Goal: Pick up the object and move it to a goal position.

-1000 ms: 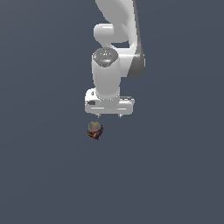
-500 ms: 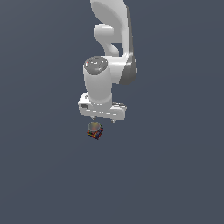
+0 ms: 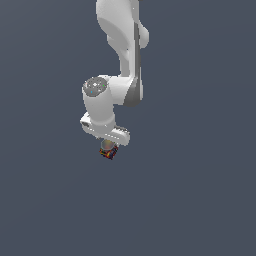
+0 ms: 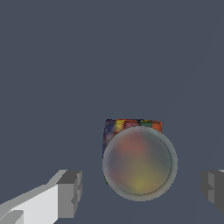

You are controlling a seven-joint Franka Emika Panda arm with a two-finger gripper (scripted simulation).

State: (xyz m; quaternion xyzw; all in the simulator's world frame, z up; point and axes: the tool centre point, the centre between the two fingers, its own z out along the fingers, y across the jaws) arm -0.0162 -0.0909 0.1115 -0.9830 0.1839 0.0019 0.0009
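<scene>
Plain slate-grey surface (image 3: 200,200); object (image 3: 108,150) under end effector (image 3: 107,144).

object (image 4: 139,162): dark block, red, yellow, blue specks; greyish round top
arm (image 3: 117,65): white
fingers (image 4: 70,194): grey
background: slate grey

Flat, even simulator light in both views; no cast shadows on dark slate surface (image 3: 200,200). White arm (image 3: 120,45) softly shaded, darker on its underside, no glare. Exterior view low-detail, object (image 3: 108,149) pixelated. Wrist view: object's (image 4: 139,162) round top hazy, colours smeared; tool (image 4: 142,190) fingers (image 4: 70,192) crisp.
</scene>
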